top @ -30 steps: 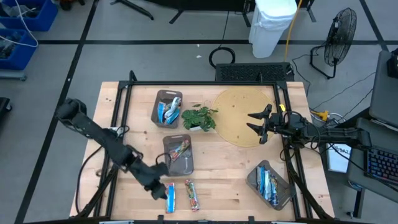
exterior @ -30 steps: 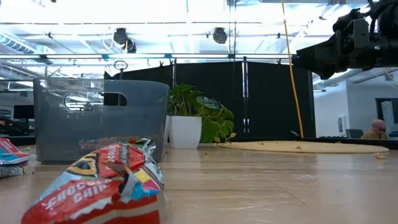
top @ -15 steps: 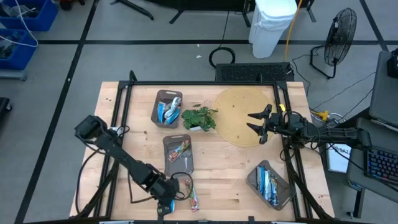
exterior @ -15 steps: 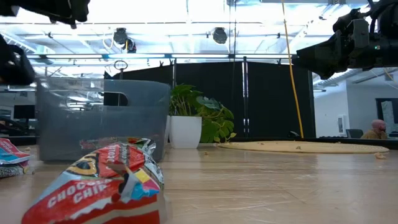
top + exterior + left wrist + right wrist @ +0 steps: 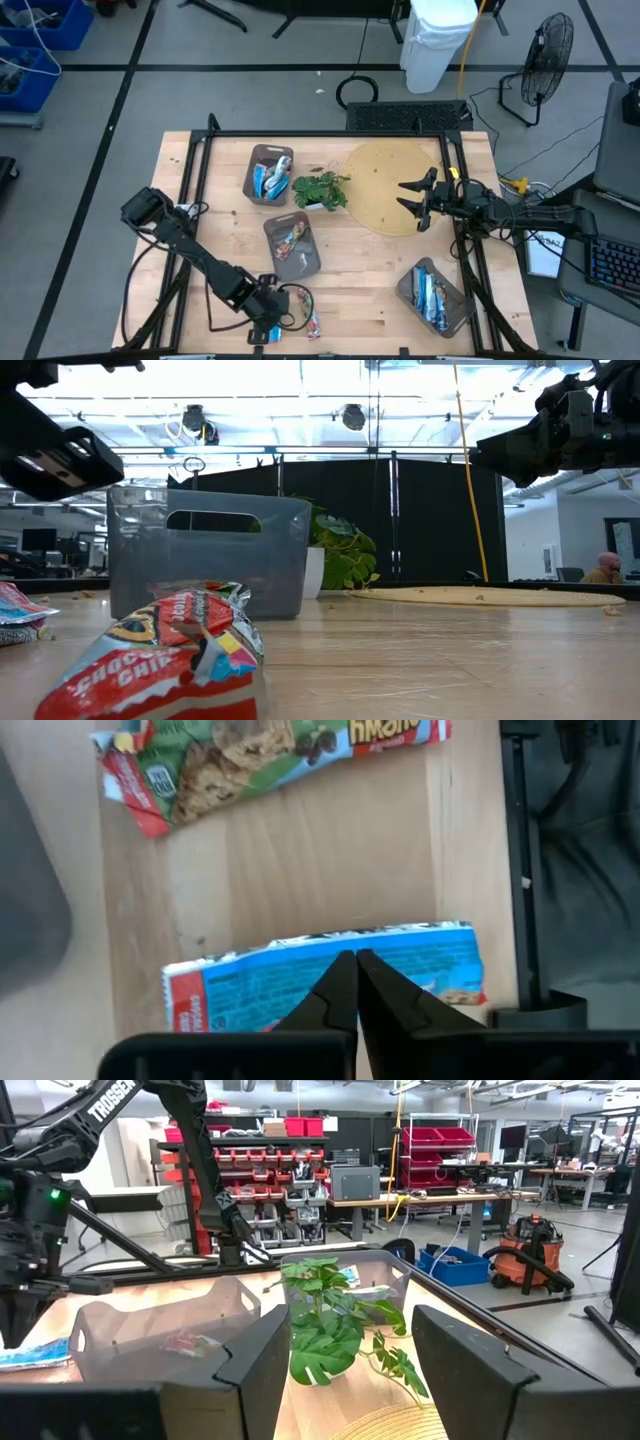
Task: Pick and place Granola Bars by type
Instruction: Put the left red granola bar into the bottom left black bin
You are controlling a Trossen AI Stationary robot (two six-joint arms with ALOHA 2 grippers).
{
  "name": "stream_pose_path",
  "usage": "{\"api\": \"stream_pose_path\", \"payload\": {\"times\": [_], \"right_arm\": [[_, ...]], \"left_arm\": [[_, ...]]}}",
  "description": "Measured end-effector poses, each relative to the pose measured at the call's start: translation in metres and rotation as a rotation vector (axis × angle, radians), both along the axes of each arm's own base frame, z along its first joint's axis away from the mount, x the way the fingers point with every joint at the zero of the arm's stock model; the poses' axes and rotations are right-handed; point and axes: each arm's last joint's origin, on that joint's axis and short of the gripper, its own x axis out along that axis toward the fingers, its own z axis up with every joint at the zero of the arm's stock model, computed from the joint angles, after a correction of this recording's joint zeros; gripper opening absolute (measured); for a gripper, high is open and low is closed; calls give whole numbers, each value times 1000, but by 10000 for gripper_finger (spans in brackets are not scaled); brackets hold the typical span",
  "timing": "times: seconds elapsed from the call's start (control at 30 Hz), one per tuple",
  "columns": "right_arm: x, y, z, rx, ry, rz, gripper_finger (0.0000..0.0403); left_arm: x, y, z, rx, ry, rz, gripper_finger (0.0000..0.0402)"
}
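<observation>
Your left gripper [image 5: 268, 322] is down at the near edge of the table [image 5: 370, 270], its fingers [image 5: 340, 990] pressed together with nothing between them, their tips right over a blue-wrapped bar [image 5: 300, 982] lying flat on the wood. Just beside that bar lies a red-and-green-wrapped bar [image 5: 270, 755], also loose on the table. From above you can see three grey trays: the far one [image 5: 258, 160] holds blue bars, the middle one [image 5: 272, 232] holds a red multicoloured bar [image 5: 292, 243], and the one at the near right [image 5: 408, 285] holds more blue bars. A small plant [image 5: 320, 189] stands between the far tray and a round mat [image 5: 385, 180]. Your right gripper [image 5: 412, 198] hangs over the mat's edge with its fingers half open and empty.
</observation>
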Motion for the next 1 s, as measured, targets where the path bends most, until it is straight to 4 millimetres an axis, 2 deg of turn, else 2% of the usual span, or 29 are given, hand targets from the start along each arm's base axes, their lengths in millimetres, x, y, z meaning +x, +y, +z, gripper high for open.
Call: {"api": "stream_pose_path", "payload": {"times": [0.27, 0.63, 1.0], "right_arm": [[0, 0, 0, 0, 0, 0, 201], [0, 0, 0, 0, 0, 0, 201], [0, 0, 0, 0, 0, 0, 201]], "left_arm": [[0, 1, -1, 21, -19, -15, 4], [-11, 7, -17, 17, 64, 56, 3], [-33, 12, -24, 80, 292, 179, 2]]}}
